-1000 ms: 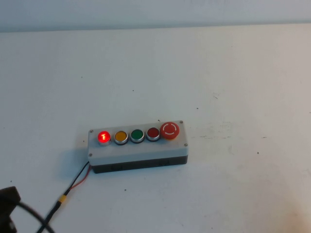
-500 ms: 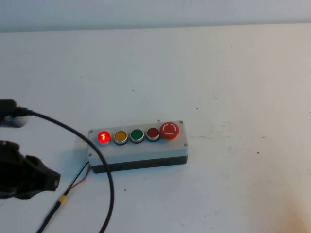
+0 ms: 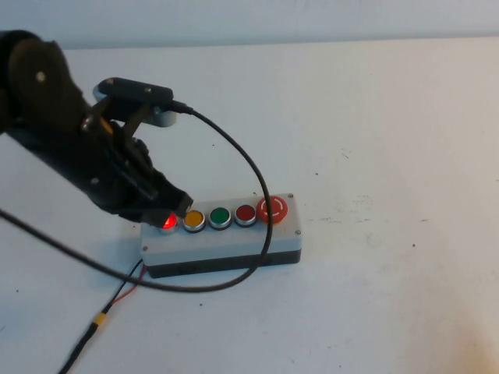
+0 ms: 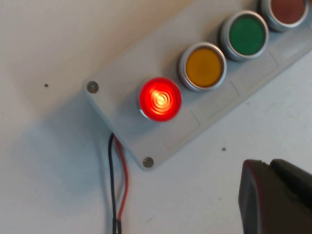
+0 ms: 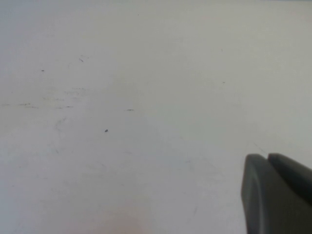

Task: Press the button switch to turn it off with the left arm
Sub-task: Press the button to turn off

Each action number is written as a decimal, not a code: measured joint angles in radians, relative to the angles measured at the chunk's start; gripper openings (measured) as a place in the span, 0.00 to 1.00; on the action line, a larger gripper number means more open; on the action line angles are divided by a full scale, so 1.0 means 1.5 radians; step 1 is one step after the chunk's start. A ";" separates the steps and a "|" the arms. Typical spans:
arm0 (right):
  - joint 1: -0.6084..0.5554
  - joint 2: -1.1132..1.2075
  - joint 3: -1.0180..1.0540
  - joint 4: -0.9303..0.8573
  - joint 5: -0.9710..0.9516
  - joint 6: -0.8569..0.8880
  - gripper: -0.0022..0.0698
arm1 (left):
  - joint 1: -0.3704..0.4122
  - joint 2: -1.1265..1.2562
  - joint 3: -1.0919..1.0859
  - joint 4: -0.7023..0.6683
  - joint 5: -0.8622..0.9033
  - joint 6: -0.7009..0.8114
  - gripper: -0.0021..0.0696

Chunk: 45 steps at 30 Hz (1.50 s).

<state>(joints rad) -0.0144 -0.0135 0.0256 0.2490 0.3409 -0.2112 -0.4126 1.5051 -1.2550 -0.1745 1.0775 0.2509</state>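
Note:
The button switch [image 3: 167,223] glows bright red at the left end of the grey box [image 3: 226,240]. My left arm [image 3: 70,148] reaches over the box's left end. My left gripper [image 3: 175,208] is shut and empty, its tip right above the glowing button and partly covering it. In the left wrist view the button [image 4: 160,99] is lit, and the shut gripper [image 4: 270,165] sits apart from it over the table beside the box [image 4: 161,53]. My right gripper [image 5: 267,158] is shut and empty over bare table; it does not show in the high view.
Along the box's row stand a yellow button [image 3: 194,219], a green one [image 3: 220,216], a darker red one [image 3: 245,213] and a red mushroom button [image 3: 273,209]. The arm's black cable [image 3: 253,179] loops over the box. Red and black wires [image 3: 125,290] leave its left end.
My left arm has swung in from the lower left edge up and right, over the box's left end. Its tip now hangs at the lit button, which still glows.

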 joint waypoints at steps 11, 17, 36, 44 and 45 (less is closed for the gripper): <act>0.000 0.000 0.000 0.000 0.000 0.000 0.01 | -0.001 0.141 -0.121 0.049 0.060 -0.008 0.03; 0.000 0.000 0.000 0.000 0.000 0.000 0.01 | -0.001 0.169 -0.124 0.056 0.065 -0.008 0.03; 0.000 0.000 0.000 0.000 0.000 0.000 0.01 | -0.001 0.195 -0.125 0.097 0.045 -0.020 0.03; 0.000 0.000 0.000 0.000 0.000 0.000 0.01 | -0.001 0.199 -0.128 0.103 0.018 -0.020 0.03; 0.000 0.000 0.000 0.000 0.000 0.000 0.01 | -0.001 0.201 -0.129 0.103 0.020 -0.020 0.03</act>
<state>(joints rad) -0.0144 -0.0135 0.0256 0.2490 0.3409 -0.2112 -0.4146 1.8065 -1.4490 -0.0202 1.1070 0.2204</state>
